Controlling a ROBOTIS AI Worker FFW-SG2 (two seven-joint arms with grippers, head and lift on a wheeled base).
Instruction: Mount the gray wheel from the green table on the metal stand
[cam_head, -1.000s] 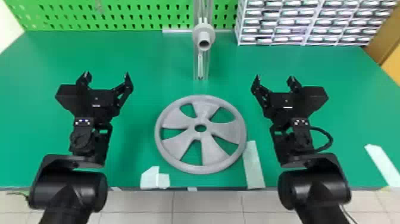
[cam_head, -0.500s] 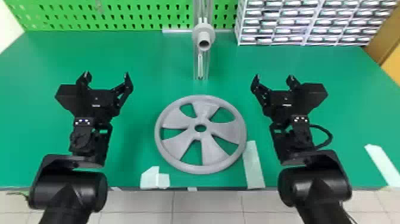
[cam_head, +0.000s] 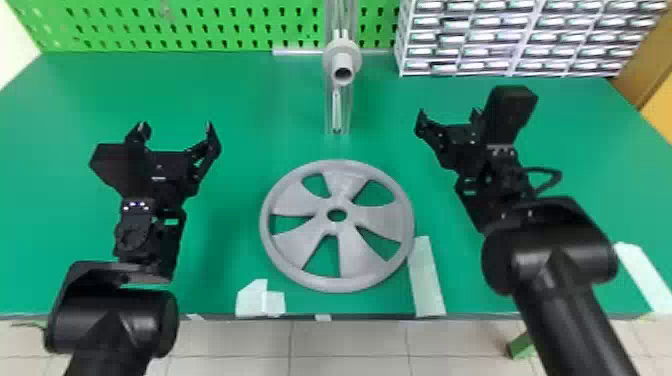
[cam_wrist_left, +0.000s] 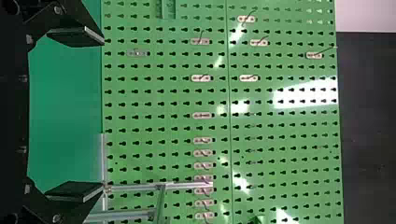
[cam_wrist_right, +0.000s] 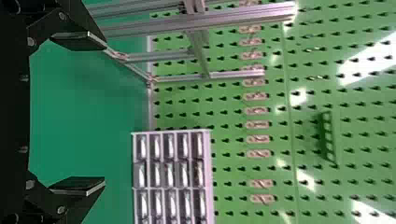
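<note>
Centrally in the head view, the gray wheel (cam_head: 292, 197) is lying flat on the green table (cam_head: 240, 105), below the metal stand (cam_head: 342, 55) at upper center. At left, the left gripper (cam_head: 175, 131) is holding its fingers wide apart, empty; at upper right, the right gripper (cam_head: 447, 120) is likewise spreading its fingers around nothing.

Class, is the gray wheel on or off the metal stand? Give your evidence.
Off: the gray wheel lies flat on the green table, apart from the metal stand behind it.
</note>
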